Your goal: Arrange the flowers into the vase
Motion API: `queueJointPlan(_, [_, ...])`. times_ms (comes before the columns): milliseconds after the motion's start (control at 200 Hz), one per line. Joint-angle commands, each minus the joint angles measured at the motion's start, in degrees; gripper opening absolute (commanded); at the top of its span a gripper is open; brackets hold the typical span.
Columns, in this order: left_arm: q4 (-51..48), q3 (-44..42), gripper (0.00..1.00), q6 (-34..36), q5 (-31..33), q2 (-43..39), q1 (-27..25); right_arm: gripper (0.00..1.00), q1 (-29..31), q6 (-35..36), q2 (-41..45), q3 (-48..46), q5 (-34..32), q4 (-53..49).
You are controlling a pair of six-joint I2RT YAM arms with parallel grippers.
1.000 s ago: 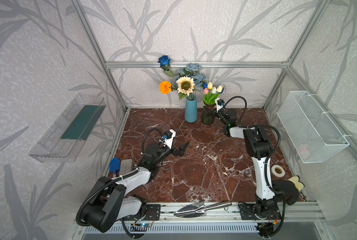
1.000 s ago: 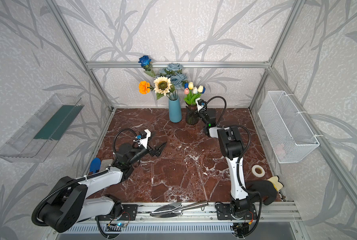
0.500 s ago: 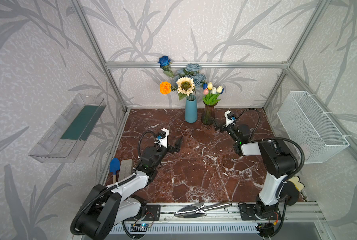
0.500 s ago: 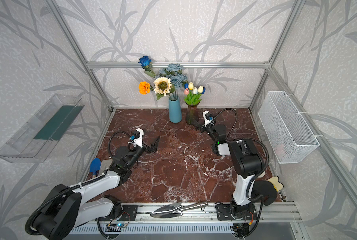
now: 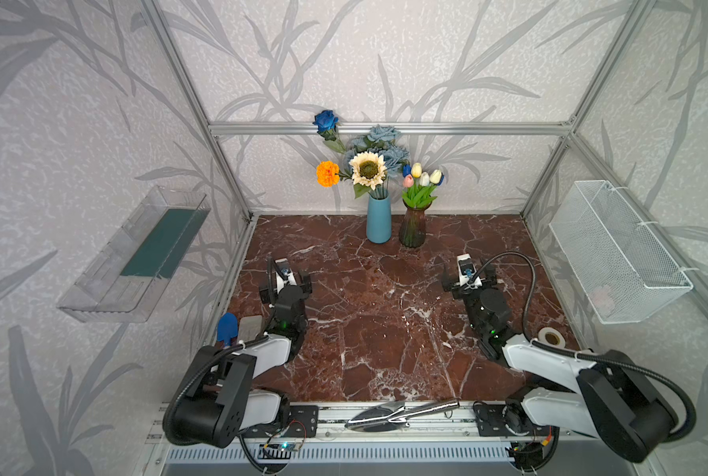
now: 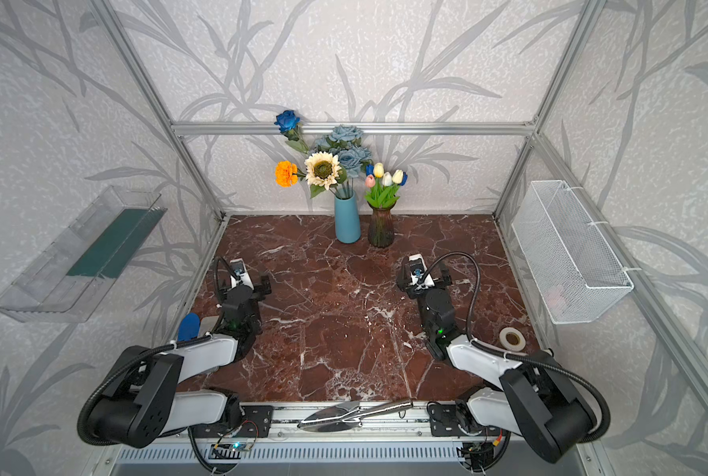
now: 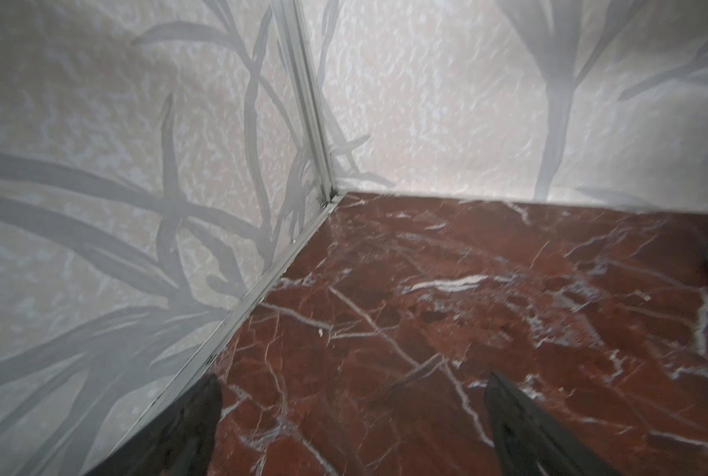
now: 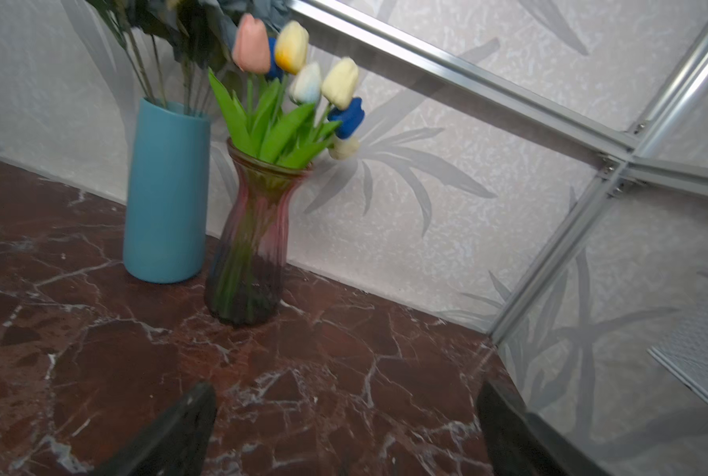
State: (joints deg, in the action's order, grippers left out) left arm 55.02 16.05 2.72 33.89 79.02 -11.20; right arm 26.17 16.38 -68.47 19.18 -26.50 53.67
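Task state: flowers [image 5: 368, 170] seated in vases, arms clear.
The left gripper [image 5: 285, 284] and right gripper [image 5: 469, 280] sit low over the marble table [image 5: 385, 329], jaws spread wide and empty. Long stiff stems stand in the narrow matte blue vase [image 5: 379, 218]. The flared, ribbed glass vase [image 5: 413, 226] bunches the short tulips [image 5: 422, 179] upright.

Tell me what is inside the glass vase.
Tulips with green leaves stand in the glass vase; their stems show dimly through the tinted glass. The dark bottom hides the stem ends.
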Motion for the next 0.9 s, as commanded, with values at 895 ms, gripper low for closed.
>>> queueJointPlan(895, [-0.1,5.3,1.00,-5.0,-20.2,10.8,10.7,0.99,-19.4,-12.1,-22.4,1.4,20.8,4.2])
